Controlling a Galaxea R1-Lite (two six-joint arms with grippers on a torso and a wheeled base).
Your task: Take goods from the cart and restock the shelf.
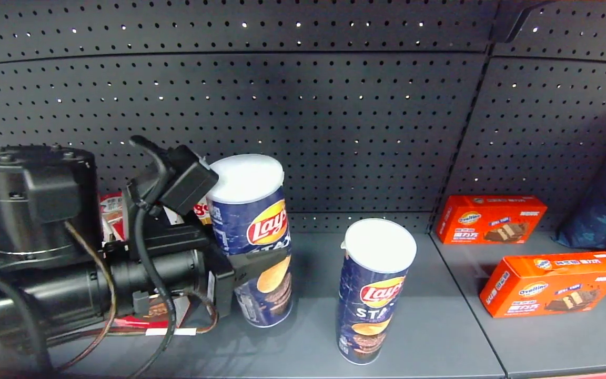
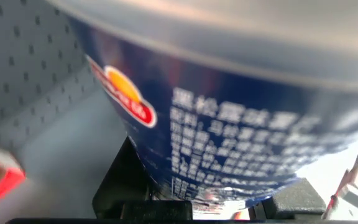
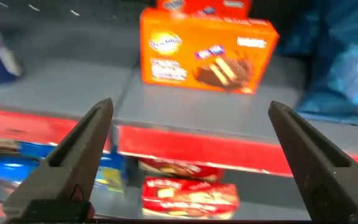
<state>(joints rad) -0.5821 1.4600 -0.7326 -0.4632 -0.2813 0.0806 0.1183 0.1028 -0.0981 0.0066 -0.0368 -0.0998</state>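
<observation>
Shelf (image 1: 440, 326): was dimly lit, from above. Pegboard (image 1: 361, 131): holes showed pinpricks of light (backlit); seams bowed toward the edges. Left can (image 1: 253, 237): cast soft shadow at base; wore pale glare in left wrist view.

Your right gripper (image 3: 191, 106) hangs, fingers spread wide, in front of the orange box (image 3: 207, 50) on the grey shelf (image 3: 73, 87); red packets (image 3: 188, 196) lie below that box.

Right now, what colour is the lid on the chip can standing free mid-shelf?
White lid, over a dark blue chip can; head view shows it best.
</observation>
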